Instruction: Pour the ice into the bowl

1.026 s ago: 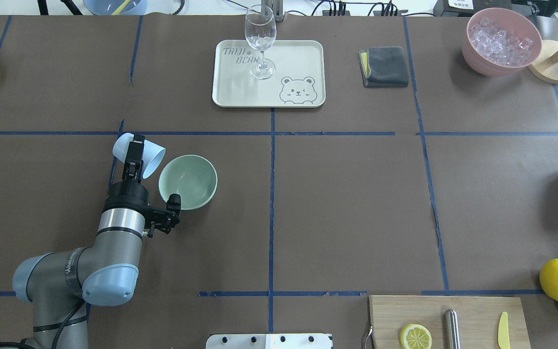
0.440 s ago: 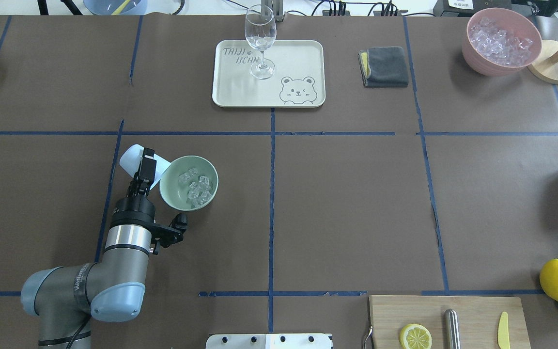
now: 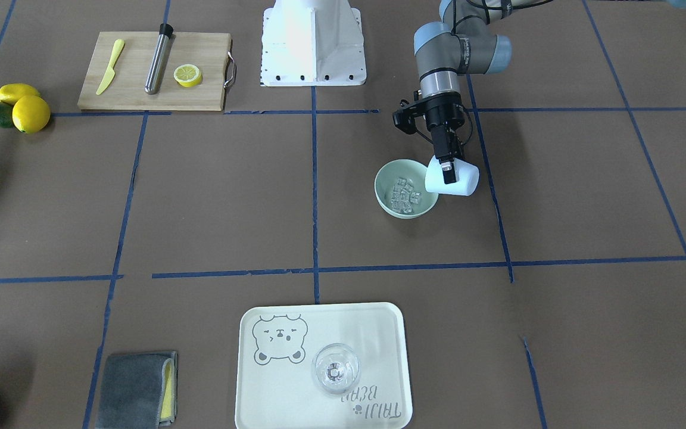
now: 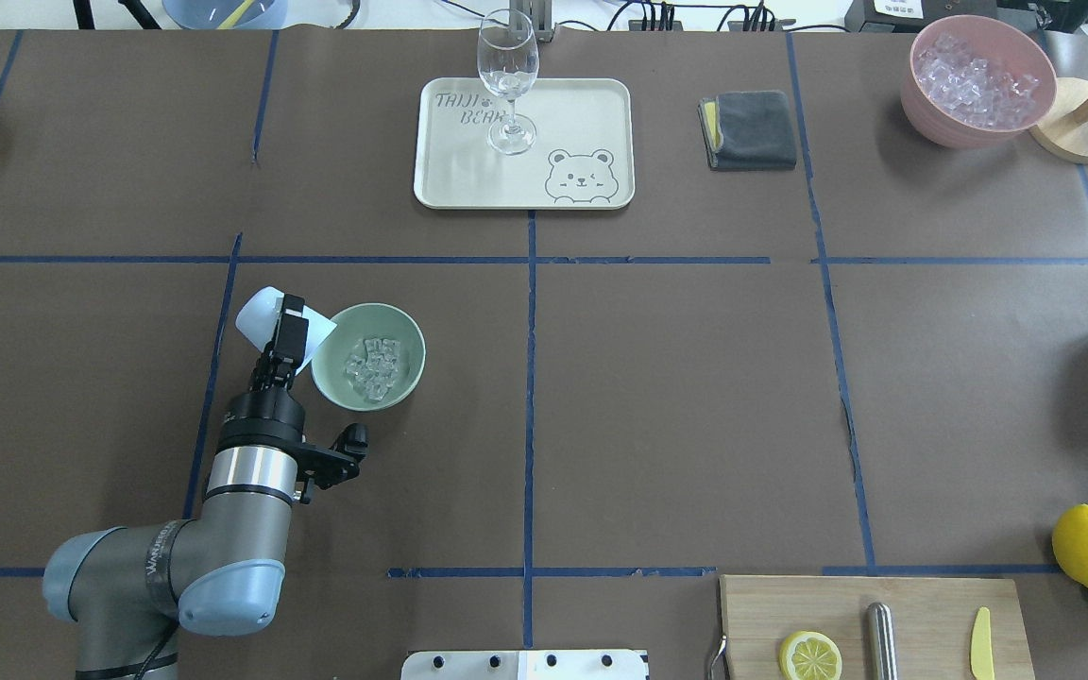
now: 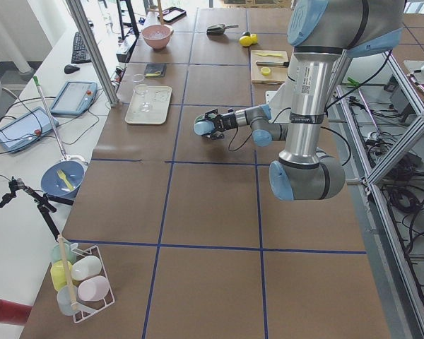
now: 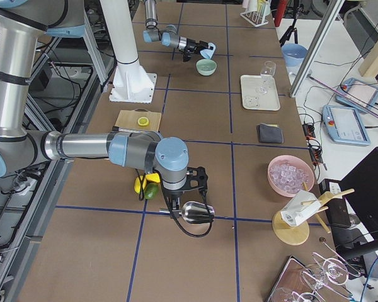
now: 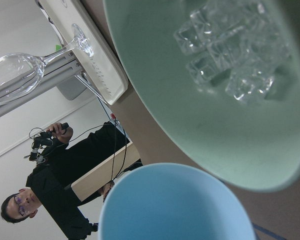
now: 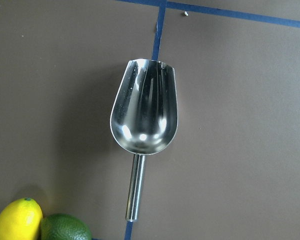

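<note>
The pale mint-green bowl (image 4: 409, 376) stands left of the table's middle and holds a handful of clear ice cubes (image 4: 372, 364). My left gripper (image 4: 289, 335) is shut on a light blue cup (image 4: 259, 315), held tilted with its mouth at the bowl's left rim. The front-facing view shows the same bowl (image 3: 386, 179), ice (image 3: 404, 195), cup (image 3: 461, 182) and left gripper (image 3: 447, 170). The left wrist view shows the cup's rim (image 7: 175, 205) beside the bowl (image 7: 200, 130) and ice (image 7: 230, 55). My right gripper (image 6: 188, 182) hangs over a metal scoop (image 8: 145, 112); I cannot tell its state.
A pink bowl (image 4: 926, 106) of ice stands at the far right. A wine glass (image 4: 507, 80) stands on a cream tray (image 4: 582, 104), with a grey cloth (image 4: 750, 129) beside it. A cutting board (image 4: 922, 604) and lemons (image 4: 1087, 546) lie at the near right.
The bowl was empty a second ago; ice has dropped from the cup into it and settled. My left gripper and cup shifted slightly right, toward the bowl.
</note>
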Controlling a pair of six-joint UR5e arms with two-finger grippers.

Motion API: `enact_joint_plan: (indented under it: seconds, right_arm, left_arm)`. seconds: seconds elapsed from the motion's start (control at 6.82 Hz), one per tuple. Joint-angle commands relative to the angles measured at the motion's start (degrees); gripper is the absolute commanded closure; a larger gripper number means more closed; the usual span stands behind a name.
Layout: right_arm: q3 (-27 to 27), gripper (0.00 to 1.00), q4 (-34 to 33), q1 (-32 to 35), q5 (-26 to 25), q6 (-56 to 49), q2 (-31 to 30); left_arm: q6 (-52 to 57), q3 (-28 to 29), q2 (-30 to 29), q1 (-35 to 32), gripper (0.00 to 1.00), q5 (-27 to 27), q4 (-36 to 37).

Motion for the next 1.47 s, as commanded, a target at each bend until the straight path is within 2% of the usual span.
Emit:
enact_joint_plan:
  seconds: [0.0,0.15,0.29,0.59,0.73,1.17,1.32]
  right_arm:
    - [-0.09,0.0,0.0,0.0,0.0,-0.07,0.09]
    - [-0.01,0.0,0.0,0.0,0.0,0.02,0.17]
    - [-0.01,0.0,0.0,0.0,0.0,0.02,0.18]
    - [-0.09,0.0,0.0,0.0,0.0,-0.07,0.26]
    - [-0.09,0.0,0.0,0.0,0.0,-0.07,0.26]
    - [0.08,0.0,0.0,0.0,0.0,-0.07,0.35]
    - [0.08,0.0,0.0,0.0,0.0,-0.07,0.35]
  left_arm:
    - [-0.55,-3.34,0.44,-0.21,1.0,-1.27,-10.1]
    - [-0.72,-3.35,1.14,-0.39,1.0,-4.67,-17.05]
    - [-6.21,-3.35,2.01,-0.48,1.0,-8.45,-24.86]
    - [-40.2,-3.61,2.99,-0.48,1.0,-17.76,-30.02]
    - [-51.85,-3.62,2.99,-0.48,1.0,-18.32,-31.96]
    - [-92.59,-4.23,3.78,-1.18,1.0,-25.95,-31.97]
    - [-105.01,-4.23,4.74,-1.44,1.0,-25.97,-31.97]
